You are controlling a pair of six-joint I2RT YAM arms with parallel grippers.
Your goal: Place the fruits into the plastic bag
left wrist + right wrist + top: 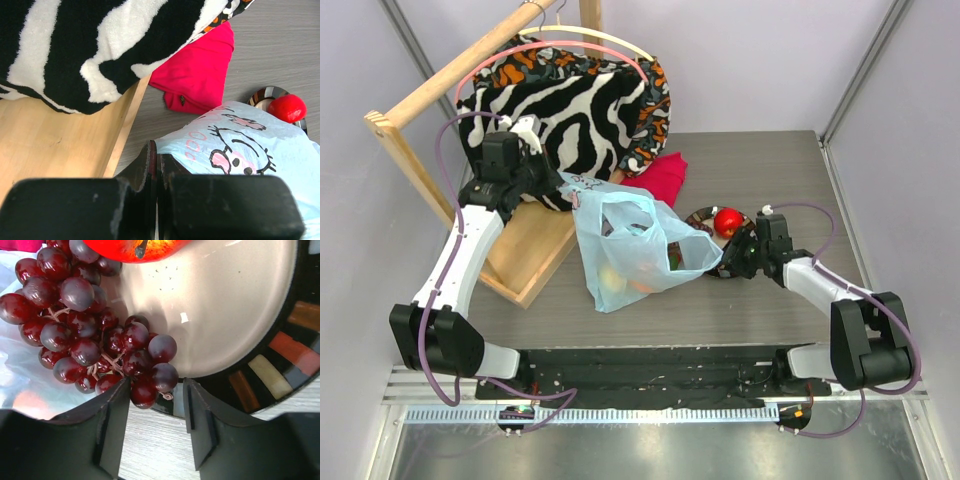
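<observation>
The light-blue plastic bag point(640, 250) stands open at mid-table, with a yellow fruit point(612, 280) and an orange point(642, 286) showing through it. My left gripper point(560, 183) is shut on the bag's upper edge and holds it up; in the left wrist view its fingers point(150, 162) pinch the printed film point(250, 150). The red apple point(727, 222) and dark purple grapes point(90, 335) lie on the dark plate point(225, 305). My right gripper point(156, 395) is open at the plate's near rim, with the lowest grapes between its fingertips. The grape bunch partly overlaps the bag point(20, 380).
A zebra-striped fabric point(580, 110) hangs on a wooden rack point(535, 250) at the back left. A red cloth point(665, 175) lies behind the bag. The plate's rim point(702, 213) touches the bag's right side. Grey walls close in both sides.
</observation>
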